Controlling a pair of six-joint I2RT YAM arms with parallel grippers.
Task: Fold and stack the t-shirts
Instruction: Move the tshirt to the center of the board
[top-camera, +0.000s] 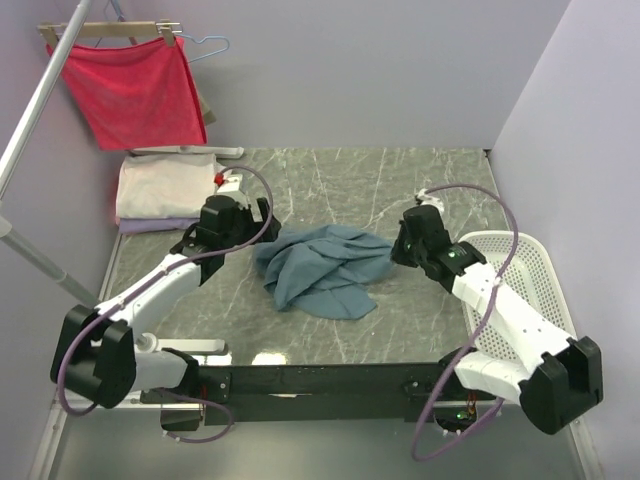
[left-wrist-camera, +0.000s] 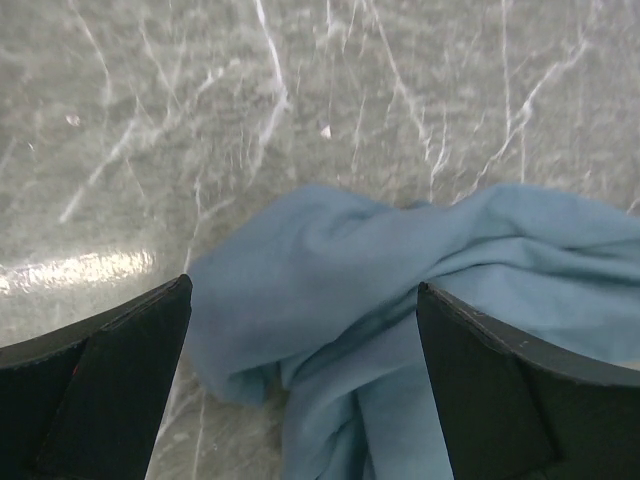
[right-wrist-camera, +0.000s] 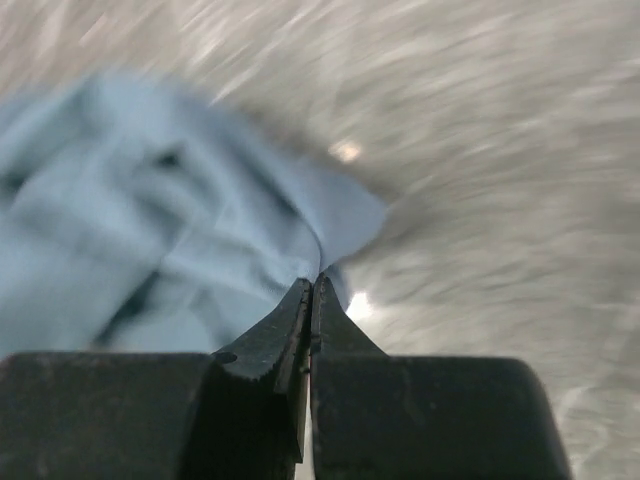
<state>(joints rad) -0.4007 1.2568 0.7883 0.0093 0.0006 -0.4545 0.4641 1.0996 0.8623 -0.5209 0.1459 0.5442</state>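
Top external view puts the teal-blue t-shirt (top-camera: 325, 272) in a crumpled heap on the middle of the marble table (top-camera: 420, 190), bunched and creased with no fold made in it. It is the one piece of the job clearly left to do. Far to the left of that shirt and behind it lies the finished part. A cream-white folded t-shirt (top-camera: 165, 185) rests on a pale lavender one (top-camera: 150, 226), whose edge shows beneath it, and both are well apart from the heap. The left tool (left-wrist-camera: 302, 290) hangs over the shirt's left edge with its jaws spread wide and nothing between them. The right tool (right-wrist-camera: 312, 285) sits at the shirt's right edge with its jaws pressed together. Its wrist view is blurred, so whether a bit of cloth is caught at the tips cannot be told. Right of the shirt, beyond the right arm, stands a white basket (top-camera: 535, 262). Above the folded pile a red cloth (top-camera: 135, 90) hangs on a wooden hanger and is no part of the job. By this layout the task looks well past halfway. The teal shirt needs to be spread flat, folded and carried onto the pile.
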